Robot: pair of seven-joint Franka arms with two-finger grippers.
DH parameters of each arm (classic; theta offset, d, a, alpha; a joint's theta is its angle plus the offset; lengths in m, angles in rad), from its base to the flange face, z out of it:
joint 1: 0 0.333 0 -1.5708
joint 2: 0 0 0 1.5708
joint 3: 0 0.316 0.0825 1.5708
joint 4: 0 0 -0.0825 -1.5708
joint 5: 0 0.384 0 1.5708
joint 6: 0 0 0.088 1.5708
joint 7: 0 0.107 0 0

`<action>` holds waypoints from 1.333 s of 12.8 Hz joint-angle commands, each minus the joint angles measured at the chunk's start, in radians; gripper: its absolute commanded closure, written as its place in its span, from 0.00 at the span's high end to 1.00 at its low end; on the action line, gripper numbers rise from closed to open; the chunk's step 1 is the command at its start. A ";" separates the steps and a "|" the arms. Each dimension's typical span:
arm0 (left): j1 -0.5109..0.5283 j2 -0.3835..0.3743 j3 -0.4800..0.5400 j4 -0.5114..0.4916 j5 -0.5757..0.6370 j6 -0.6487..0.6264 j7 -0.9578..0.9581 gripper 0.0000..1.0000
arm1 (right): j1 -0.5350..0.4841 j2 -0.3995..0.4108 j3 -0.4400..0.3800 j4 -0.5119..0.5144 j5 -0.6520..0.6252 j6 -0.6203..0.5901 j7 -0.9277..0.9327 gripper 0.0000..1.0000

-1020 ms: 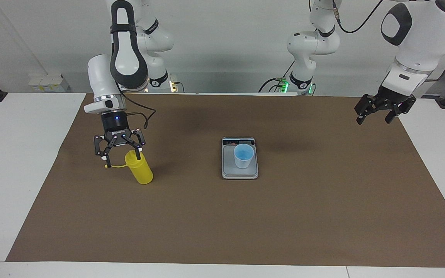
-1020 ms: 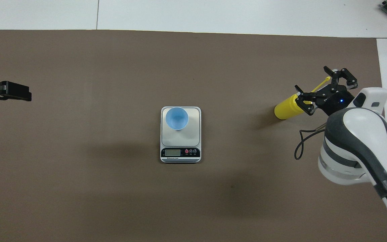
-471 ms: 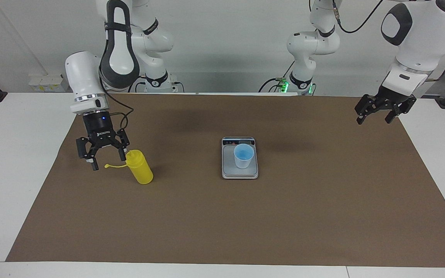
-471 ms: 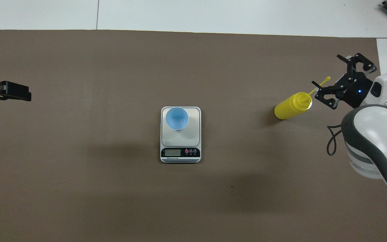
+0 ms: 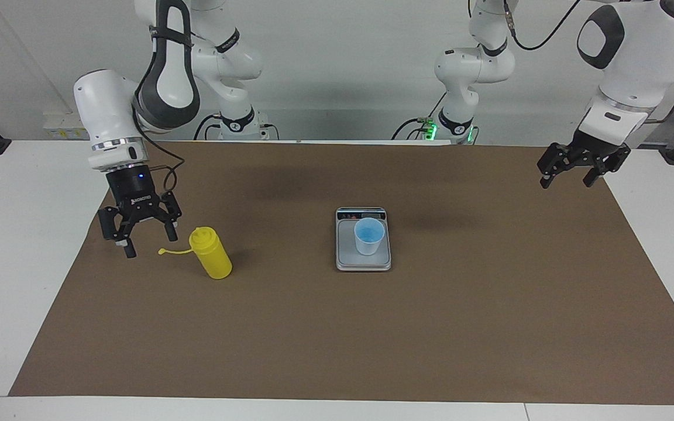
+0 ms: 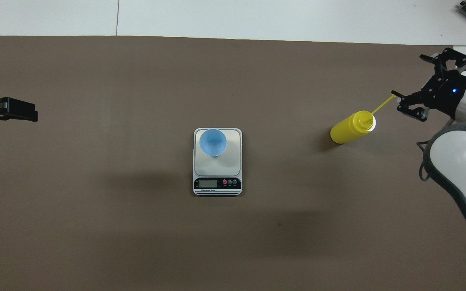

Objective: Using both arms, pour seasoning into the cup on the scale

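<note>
Facing view, cup point(image 5: 368, 235) on scale point(image 5: 363, 260) (contents unclear)

The right arm reaches down at its own end of the tabletop, wrist tilted, its pincer point(image 5: 143, 240) point(image 6: 435, 87) pointing down at a slant with fingers spread and nothing between them. The left arm waits at its end, forearm angled down, its pincer point(image 5: 568, 173) point(image 6: 22, 113) raised above the tabletop, fingers parted and empty.

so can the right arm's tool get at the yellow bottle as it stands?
Probably yes: the right tool hangs open beside the yellow bottle, which stands upright with only its cap strap between them.
</note>
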 commanded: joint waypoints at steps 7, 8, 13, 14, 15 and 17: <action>0.002 -0.017 -0.002 -0.013 0.004 0.011 0.002 1.00 | -0.007 0.013 0.014 0.224 -0.343 -0.420 0.980 1.00; 0.002 -0.017 -0.002 -0.013 0.004 0.011 0.004 1.00 | -0.007 0.018 0.014 0.253 -0.345 -0.485 1.041 1.00; 0.006 -0.017 -0.003 -0.014 0.004 0.011 0.007 1.00 | 0.030 0.062 0.020 0.441 -0.477 -0.766 1.478 1.00; 0.006 -0.017 -0.003 -0.016 0.004 0.011 0.007 1.00 | 0.031 0.067 0.020 0.458 -0.477 -0.800 1.511 1.00; 0.006 -0.018 -0.003 -0.016 0.004 0.011 0.007 1.00 | 0.033 0.067 0.020 0.460 -0.477 -0.820 1.519 1.00; 0.006 -0.017 -0.003 -0.016 0.004 0.011 0.007 1.00 | 0.033 0.061 0.020 0.462 -0.475 -0.862 1.531 1.00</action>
